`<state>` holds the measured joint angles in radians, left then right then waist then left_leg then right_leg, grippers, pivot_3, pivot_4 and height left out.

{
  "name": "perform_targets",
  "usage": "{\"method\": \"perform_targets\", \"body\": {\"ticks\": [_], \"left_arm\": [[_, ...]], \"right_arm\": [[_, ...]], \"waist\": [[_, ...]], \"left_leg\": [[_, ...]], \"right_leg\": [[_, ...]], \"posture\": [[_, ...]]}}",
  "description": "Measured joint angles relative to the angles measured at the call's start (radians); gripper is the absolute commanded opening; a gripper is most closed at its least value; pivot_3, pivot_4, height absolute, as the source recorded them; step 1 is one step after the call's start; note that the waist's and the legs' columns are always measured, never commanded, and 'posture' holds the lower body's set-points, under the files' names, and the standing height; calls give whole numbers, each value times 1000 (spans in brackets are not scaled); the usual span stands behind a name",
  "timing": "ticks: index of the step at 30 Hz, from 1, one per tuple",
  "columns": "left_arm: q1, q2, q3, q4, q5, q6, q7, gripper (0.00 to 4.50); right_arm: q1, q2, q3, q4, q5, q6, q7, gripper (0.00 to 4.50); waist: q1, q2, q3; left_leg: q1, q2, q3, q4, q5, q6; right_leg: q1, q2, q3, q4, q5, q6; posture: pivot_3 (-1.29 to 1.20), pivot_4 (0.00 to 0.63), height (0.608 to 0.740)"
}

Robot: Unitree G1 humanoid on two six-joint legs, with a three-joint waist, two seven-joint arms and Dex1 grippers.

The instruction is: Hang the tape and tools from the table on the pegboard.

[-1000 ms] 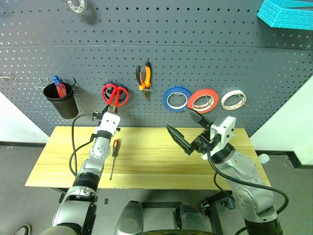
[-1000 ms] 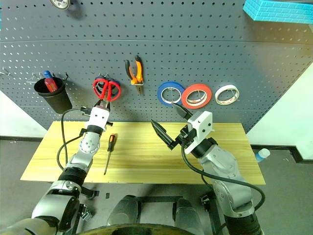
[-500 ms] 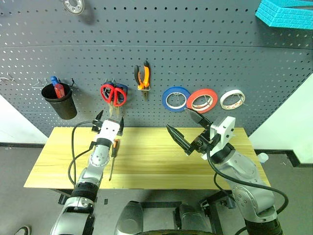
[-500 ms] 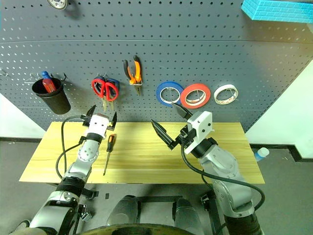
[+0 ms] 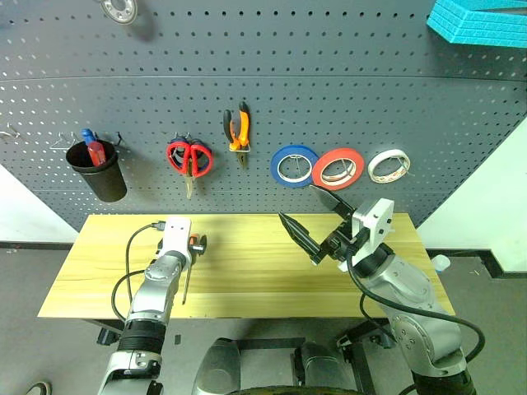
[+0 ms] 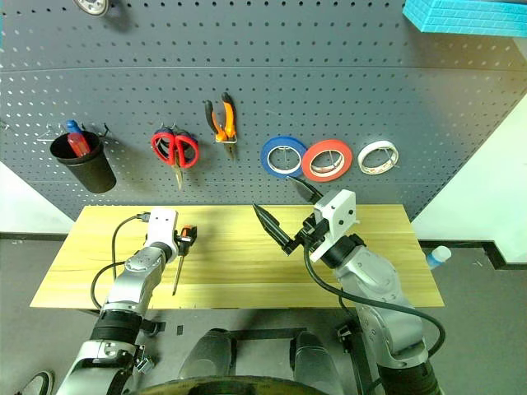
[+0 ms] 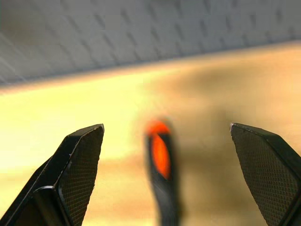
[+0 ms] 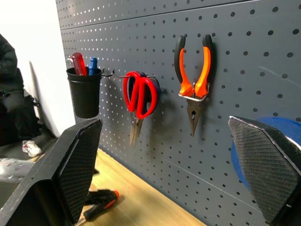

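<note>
Scanning from your left, you see the pegboard (image 5: 346, 49) already carrying most of the job: a black cup (image 5: 97, 171) with two handles poking out, then the red-handled scissors (image 5: 189, 158) on their hook, the orange-and-black pliers (image 5: 238, 129), a blue roll (image 5: 294, 165), the red tape (image 5: 339, 169) and a white roll (image 5: 389, 165). Only the screwdriver (image 5: 189, 265) is left, lying on the tabletop (image 5: 255, 284) toward its left end. Your left tool (image 5: 183, 241) hovers just over the screwdriver's handle with its fingers spread wide and nothing between them; the left wrist view shows the handle centred in the gap. Your right tool (image 5: 316, 220) hangs above mid-tabletop, also spread and empty. By my reckoning you are on the last item. The tabletop is light, grained wood; grey floor lies below, a white wall on each side, and a turquoise block (image 5: 482, 20) sits high on the right.
</note>
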<state>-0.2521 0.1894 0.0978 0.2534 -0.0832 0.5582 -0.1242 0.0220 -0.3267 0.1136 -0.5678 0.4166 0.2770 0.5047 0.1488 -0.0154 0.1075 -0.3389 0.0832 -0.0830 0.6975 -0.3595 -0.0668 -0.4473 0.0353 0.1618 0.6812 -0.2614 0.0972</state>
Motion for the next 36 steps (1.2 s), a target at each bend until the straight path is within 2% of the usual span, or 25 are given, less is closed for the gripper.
{"method": "perform_targets", "body": {"ticks": [4, 11, 21, 30, 36], "left_arm": [[-46, -1, 21, -28, -58, 167, -13, 4479], [-48, 23, 40, -28, -67, 292, 9, 4479], [-43, 23, 62, -49, -58, 322, 68, 4479], [-121, 46, 74, 181, -55, 256, 40, 4479], [-184, 55, 29, 302, -30, 231, -10, 4479]], "right_arm": [[-1, -57, 22, -2, 1, 75, 31, 4500], [-3, -58, 63, -2, -21, 83, 37, 4500], [-3, -61, 97, 5, -52, 83, 58, 4500], [4, -61, 103, 2, -59, 88, 57, 4500], [18, -64, 105, -8, -59, 95, 49, 4500]], "waist": [[-5, 0, 0], [-1, -1, 1], [0, -2, 2], [0, -3, 6], [1, -3, 7]], "left_leg": [[1, 0, 0, -1, 0, 0], [0, 0, 0, -2, 0, 0], [0, 0, 0, -2, 0, 0], [-1, 0, 0, -6, 0, 0], [-1, 0, 0, -15, 1, -1]], "right_leg": [[0, 0, 0, 0, 0, 0], [-2, 0, 0, -1, 0, 0], [-2, 0, 0, -1, 0, 0], [-4, 0, 0, -3, 0, 0], [-4, 0, 0, -11, 2, -3]], "posture": [[283, 75, 677], [288, 75, 677], [288, 82, 677], [276, 98, 677], [265, 100, 677]]}}
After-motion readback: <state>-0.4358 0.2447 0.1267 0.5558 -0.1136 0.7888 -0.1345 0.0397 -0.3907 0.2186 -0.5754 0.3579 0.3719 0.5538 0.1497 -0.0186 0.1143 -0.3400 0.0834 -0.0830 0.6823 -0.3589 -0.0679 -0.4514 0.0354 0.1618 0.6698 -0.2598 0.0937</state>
